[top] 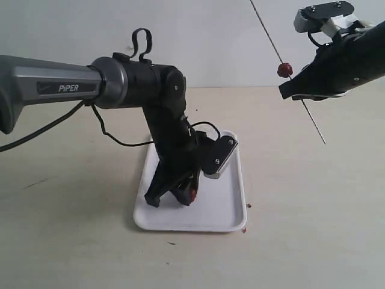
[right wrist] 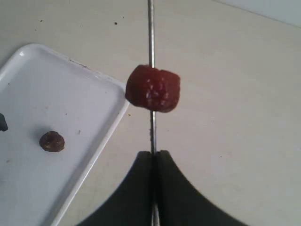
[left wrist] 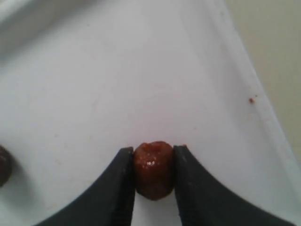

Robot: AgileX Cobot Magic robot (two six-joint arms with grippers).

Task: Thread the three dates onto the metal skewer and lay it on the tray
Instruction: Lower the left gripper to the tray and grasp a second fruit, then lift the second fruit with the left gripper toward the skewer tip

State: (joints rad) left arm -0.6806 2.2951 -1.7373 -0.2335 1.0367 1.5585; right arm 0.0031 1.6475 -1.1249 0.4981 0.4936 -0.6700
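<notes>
Left hand [left wrist: 153,179] is down on the tray [top: 224,208], lower centre of the exterior frame, and it's clamped. Both dark fingers [left wrist: 120,188] press the sides of the gripped date [left wrist: 153,169], a wrinkled, glossy red-brown one sitting right on the white tray floor. In the exterior shot that date [top: 192,194] just peeks out red beside the black fingertips, with the arm angled steeply down over it.

A second fruit, the loose date [right wrist: 51,141], lies by itself on the tray, apart from the hand. The left wrist camera catches only its edge.

Over to the right hand [right wrist: 153,160], up high in the upper right of the exterior frame, well clear of the table [top: 313,211]. It's pinched tight on the metal skewer [right wrist: 151,28], with no gap between the fingers and the thin rod running straight through them. In the exterior view the skewer [top: 316,124] slants from the top edge down to the right, sticking out on both sides of the hand.

The threaded date [right wrist: 153,88] sits on the rod just beyond the fingertips, with a little bare metal between them. In the exterior view it shows as a small red blob [top: 284,69] up in the air.

A few red-brown crumbs [top: 249,206] dot the table by the tray's right rim.
</notes>
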